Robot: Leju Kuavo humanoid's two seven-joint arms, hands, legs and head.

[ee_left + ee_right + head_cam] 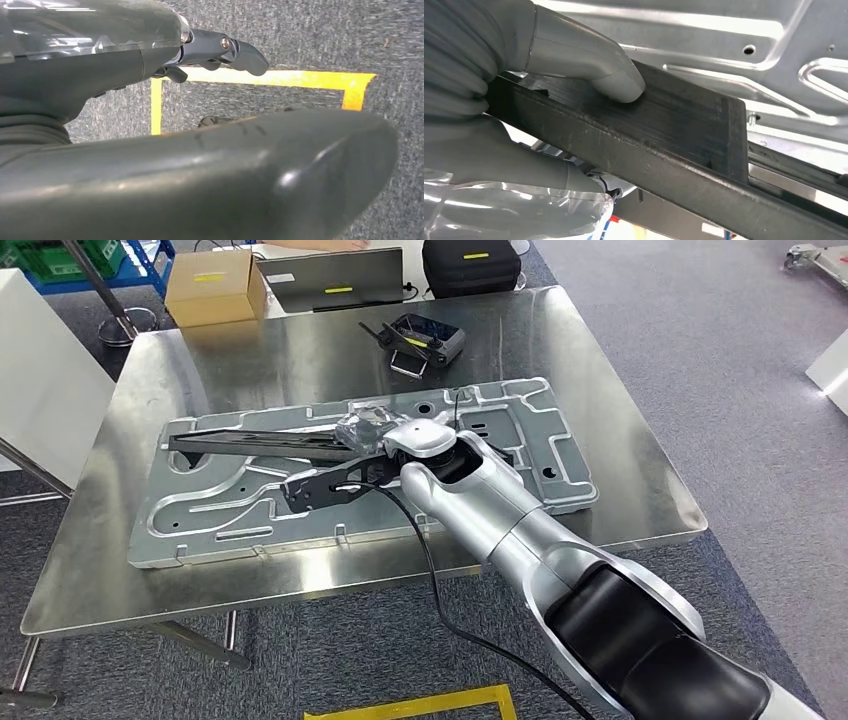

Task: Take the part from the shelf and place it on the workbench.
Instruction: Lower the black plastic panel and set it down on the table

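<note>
The right hand (372,430) gripped the black part (265,443), a long dark bar. In the right wrist view the thick grey thumb (594,65) pressed on the flat face of the part (684,130), and the fingers on the other side were hidden, so the bar was pinched in the hand. The part lay over the big silver stamped panel (520,430), which rested in the middle of the steel table (640,470). It reached from the hand toward the left edge of the table.

The left hand (220,50) hung over grey carpet with yellow tape (280,77); its fingers were open and held nothing.

Near the far edge of the table lay a black controller (425,340).
</note>
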